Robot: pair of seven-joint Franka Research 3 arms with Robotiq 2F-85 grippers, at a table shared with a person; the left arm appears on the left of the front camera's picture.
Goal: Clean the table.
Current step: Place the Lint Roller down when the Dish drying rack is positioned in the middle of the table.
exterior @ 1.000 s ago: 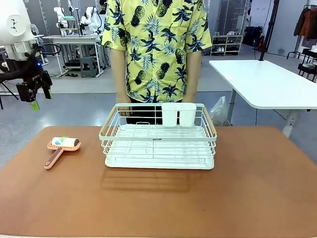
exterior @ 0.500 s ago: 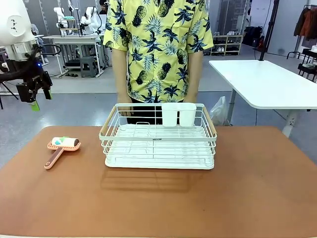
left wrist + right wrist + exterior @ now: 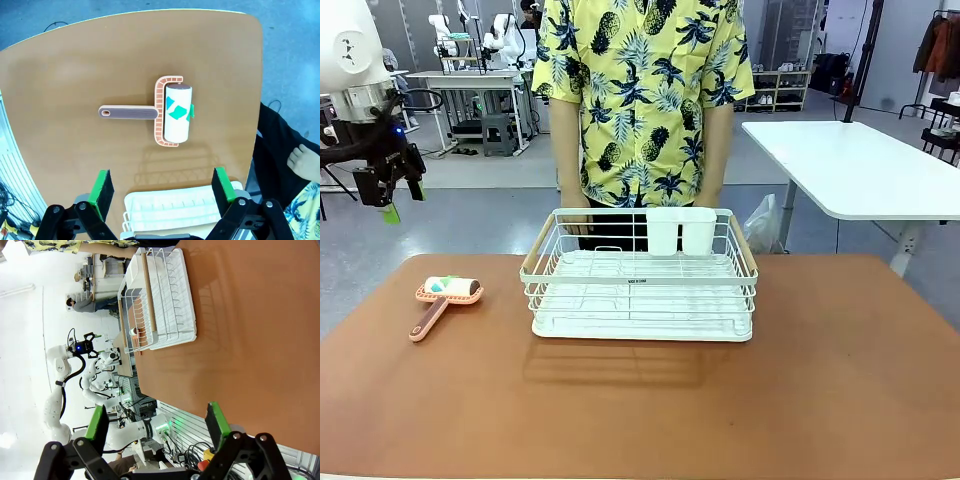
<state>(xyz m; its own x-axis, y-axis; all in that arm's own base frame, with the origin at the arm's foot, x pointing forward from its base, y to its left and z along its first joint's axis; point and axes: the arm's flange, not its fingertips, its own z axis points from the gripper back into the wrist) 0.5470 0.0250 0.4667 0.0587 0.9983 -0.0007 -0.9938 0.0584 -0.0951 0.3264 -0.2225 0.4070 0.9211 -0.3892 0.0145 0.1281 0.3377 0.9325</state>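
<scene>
From my left wrist camera, the left gripper (image 3: 162, 187) hangs wide open and empty above the reddish-brown table (image 3: 75, 65). The pink-framed lint roller with a white drum (image 3: 170, 114) lies at twelve o'clock.

My right gripper (image 3: 157, 425) also gapes empty over bare tabletop, with the white wire dish rack (image 3: 160, 300) at twelve o'clock. In front view, a person's hands hang behind the rack's far rim.

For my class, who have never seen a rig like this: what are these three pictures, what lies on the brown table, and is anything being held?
Two white robot arms share a reddish-brown table with a person in a yellow patterned shirt. One picture looks across the table from between the arms; the other two come from cameras on each wrist. On the table lie a white wire dish rack and a pink-handled lint roller. The left gripper hangs open above the roller; the right gripper is open too. Neither holds anything.
</scene>
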